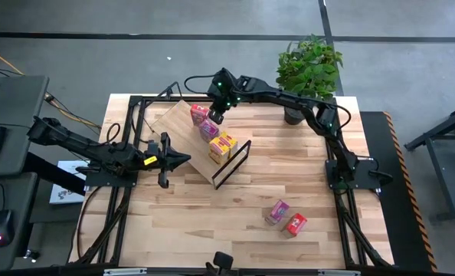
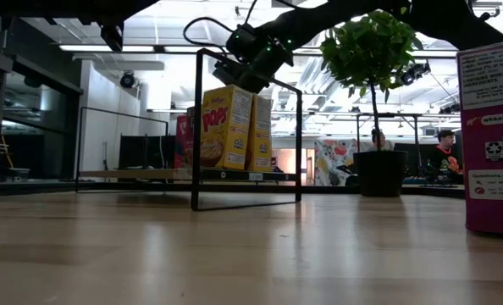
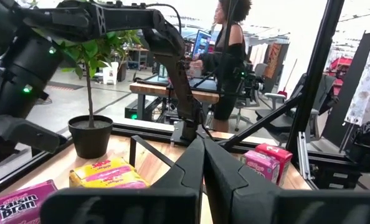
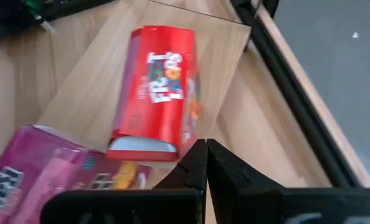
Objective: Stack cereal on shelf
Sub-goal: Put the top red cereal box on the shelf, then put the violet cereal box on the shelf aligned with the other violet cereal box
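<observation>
The shelf point(image 1: 170, 123) is a light wood board with a black wire frame point(image 1: 232, 162) at its near-right end. It sits raised above the table. A red box point(image 1: 199, 115), a pink-purple box point(image 1: 208, 129) and two yellow boxes point(image 1: 222, 146) stand in a row on it. Another pink-purple box point(image 1: 276, 211) and another red box point(image 1: 296, 224) lie on the table to the near right. My right gripper point(image 4: 205, 155) is shut and hovers over the red box point(image 4: 157, 93) on the shelf. My left gripper point(image 1: 184, 159) is shut at the shelf's left edge.
A potted green plant point(image 1: 308, 69) stands at the table's far right. Black frame rails point(image 1: 128, 138) run along the table's edges. In the low view the loose pink-purple box point(image 2: 493, 135) stands close at the right. People show in the room beyond the table.
</observation>
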